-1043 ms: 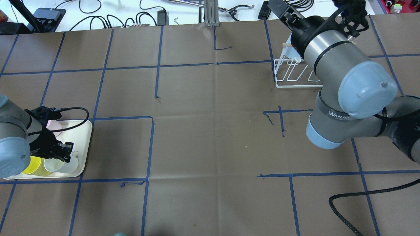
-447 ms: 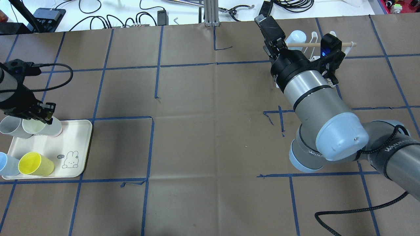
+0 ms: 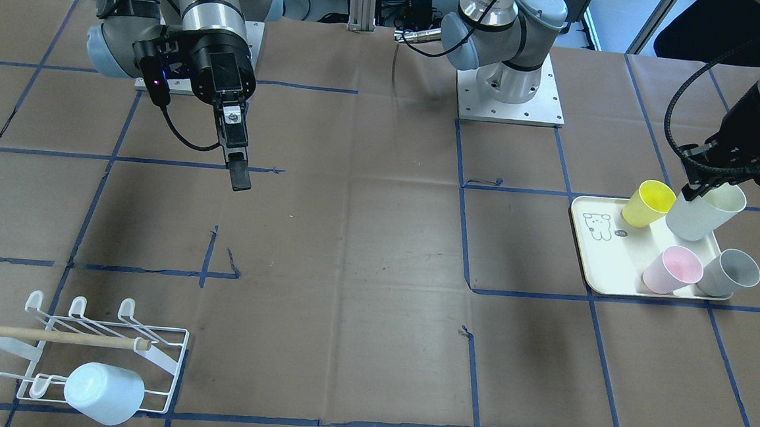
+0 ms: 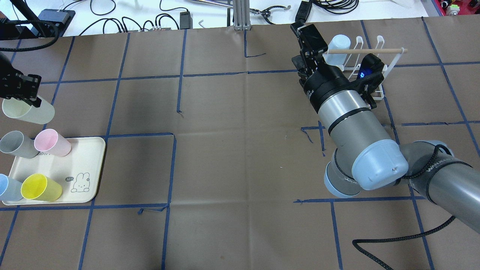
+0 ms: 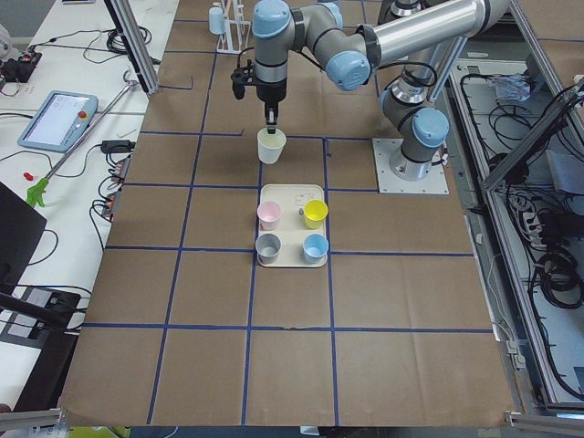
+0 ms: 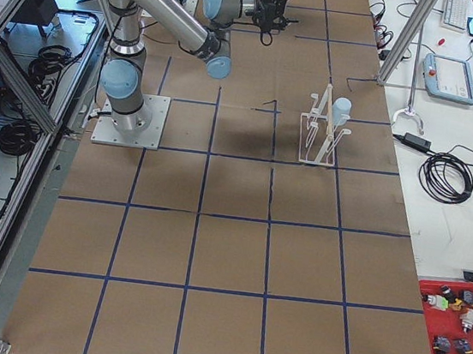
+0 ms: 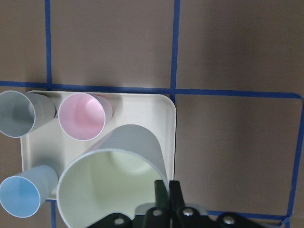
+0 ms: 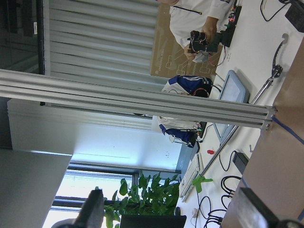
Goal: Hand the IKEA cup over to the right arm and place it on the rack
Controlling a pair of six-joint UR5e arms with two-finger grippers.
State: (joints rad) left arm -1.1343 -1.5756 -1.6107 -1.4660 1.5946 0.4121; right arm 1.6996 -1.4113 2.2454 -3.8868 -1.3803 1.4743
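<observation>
My left gripper (image 4: 23, 93) is shut on the rim of a pale cream IKEA cup (image 4: 28, 110), holding it tilted in the air above the tray's far edge. In the left wrist view the closed fingers (image 7: 167, 191) pinch the cup (image 7: 111, 185) wall. The right arm's gripper (image 4: 304, 47) hovers open and empty over the table just left of the white wire rack (image 4: 375, 62), its fingers spread wide in the right wrist view (image 8: 175, 211). The rack (image 3: 81, 347) carries one pale blue cup (image 3: 104, 393) upside down on a prong.
The cream tray (image 4: 88, 161) with a bear drawing holds pink (image 4: 52, 142), grey (image 4: 17, 144), yellow (image 4: 40, 187) and blue (image 4: 7, 187) cups. A black cable (image 4: 393, 247) trails over the table's near right. Cables and tools lie beyond the far edge.
My left gripper took hold of the cream cup on the tray and lifted it up and away. The right arm drew back from the rack, leaving the blue cup on it.
</observation>
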